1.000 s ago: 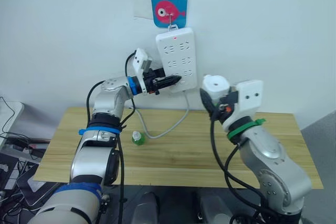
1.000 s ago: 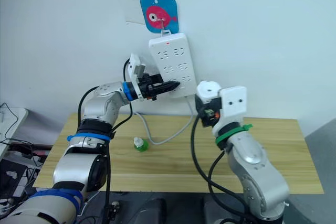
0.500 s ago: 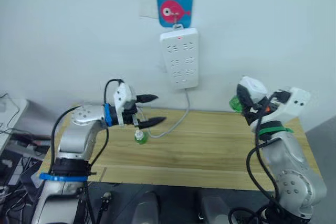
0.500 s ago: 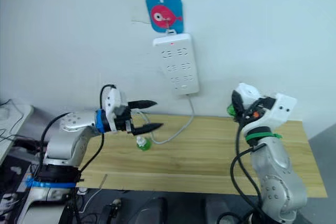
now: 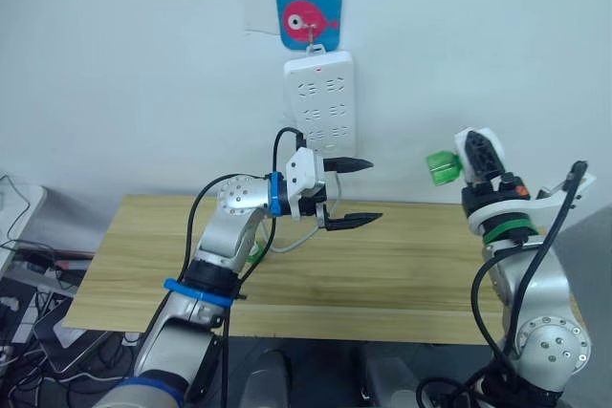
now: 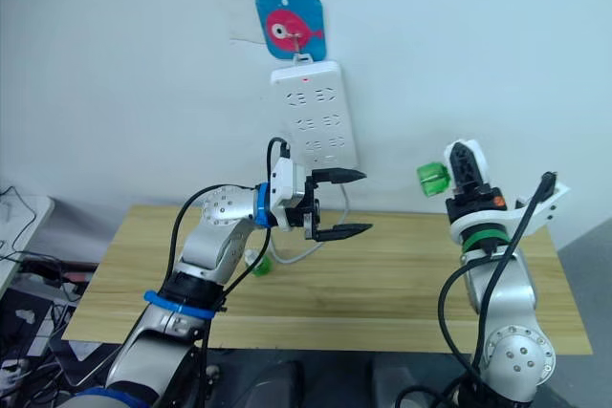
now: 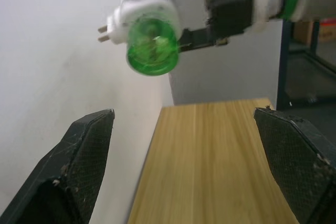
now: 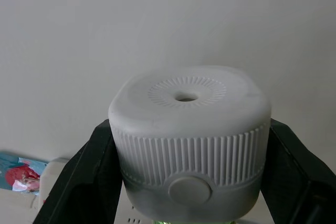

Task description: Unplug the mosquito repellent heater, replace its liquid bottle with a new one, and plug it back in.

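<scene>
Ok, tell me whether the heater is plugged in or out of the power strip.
Out. The mosquito repellent heater is clamped in the right gripper, held in the air away from the power strip, its two prongs bare, the green bottle attached.

Left claw (image 5: 350, 192) agape, right claw (image 5: 480, 153) clamped.

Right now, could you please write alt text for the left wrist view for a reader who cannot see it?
The right gripper holds the mosquito repellent heater in the air, its green liquid bottle facing the camera and its two prongs pointing at the white wall. Below, the left gripper is open above the wooden table.
</scene>
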Tool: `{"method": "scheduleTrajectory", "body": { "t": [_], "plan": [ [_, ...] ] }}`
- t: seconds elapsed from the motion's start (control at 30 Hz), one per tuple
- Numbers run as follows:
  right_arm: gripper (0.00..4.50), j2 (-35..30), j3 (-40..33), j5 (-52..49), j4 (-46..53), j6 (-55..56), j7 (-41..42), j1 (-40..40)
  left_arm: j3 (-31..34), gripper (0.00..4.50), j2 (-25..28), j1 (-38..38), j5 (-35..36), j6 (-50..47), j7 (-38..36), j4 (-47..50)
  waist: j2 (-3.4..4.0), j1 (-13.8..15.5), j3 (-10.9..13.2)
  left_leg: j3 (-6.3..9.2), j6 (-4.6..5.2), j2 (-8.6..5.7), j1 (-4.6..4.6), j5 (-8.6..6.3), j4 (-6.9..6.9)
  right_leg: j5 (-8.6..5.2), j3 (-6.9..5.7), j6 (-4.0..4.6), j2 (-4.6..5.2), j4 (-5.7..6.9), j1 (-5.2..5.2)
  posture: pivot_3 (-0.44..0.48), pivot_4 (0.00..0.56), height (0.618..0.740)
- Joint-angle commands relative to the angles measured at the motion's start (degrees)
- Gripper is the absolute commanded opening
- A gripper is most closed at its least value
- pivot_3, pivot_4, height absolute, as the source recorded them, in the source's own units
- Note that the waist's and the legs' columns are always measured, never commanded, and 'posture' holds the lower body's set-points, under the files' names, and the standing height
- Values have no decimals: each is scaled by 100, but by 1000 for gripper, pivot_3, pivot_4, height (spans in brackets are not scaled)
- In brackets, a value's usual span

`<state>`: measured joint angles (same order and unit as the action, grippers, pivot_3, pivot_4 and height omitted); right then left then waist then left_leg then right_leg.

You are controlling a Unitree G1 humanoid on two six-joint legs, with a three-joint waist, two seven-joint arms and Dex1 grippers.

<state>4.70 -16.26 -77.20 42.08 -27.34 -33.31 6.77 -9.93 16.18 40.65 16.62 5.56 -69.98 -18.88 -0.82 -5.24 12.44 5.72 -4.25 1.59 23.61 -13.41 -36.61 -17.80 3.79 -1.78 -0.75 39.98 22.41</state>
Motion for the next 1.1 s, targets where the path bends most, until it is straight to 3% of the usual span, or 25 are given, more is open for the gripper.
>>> {"method": "scheduleTrajectory", "body": {
  "t": [0.03, 0.17, 0.4, 1.1],
  "plan": [
    [3033, 286, 274, -102, 171, 456, -37, 69, 61, 4457, -143, 267, 99, 295, -259, -418, 0, -34, -1, -3, 0, 0, 0, 0, 0, 0, 3, 0, 0, 0, 0, -85, 183, 740],
    [3033, 58, 371, -87, 36, 710, -54, 176, 103, 4457, -515, 499, 150, 317, -151, -694, 0, -30, 0, 0, 0, -1, 6, 0, -2, 0, -1, -1, 2, -3, 0, -95, 181, 740],
    [3033, 15, 557, 20, -11, 1015, -112, 330, 164, 4457, -1162, 393, 133, 222, 639, -334, 0, -25, -1, 2, 0, -2, 9, 0, -5, 0, -2, -1, 3, -4, 0, -105, 179, 740],
    [3033, -208, 923, -360, 139, 1186, 27, 75, 64, 4457, -1672, 319, -66, 341, 1291, -327, 0, -73, -1, 1, -1, -2, 7, 1, -6, 0, 0, -1, 3, 0, -1, -112, 182, 740]
  ]
}}
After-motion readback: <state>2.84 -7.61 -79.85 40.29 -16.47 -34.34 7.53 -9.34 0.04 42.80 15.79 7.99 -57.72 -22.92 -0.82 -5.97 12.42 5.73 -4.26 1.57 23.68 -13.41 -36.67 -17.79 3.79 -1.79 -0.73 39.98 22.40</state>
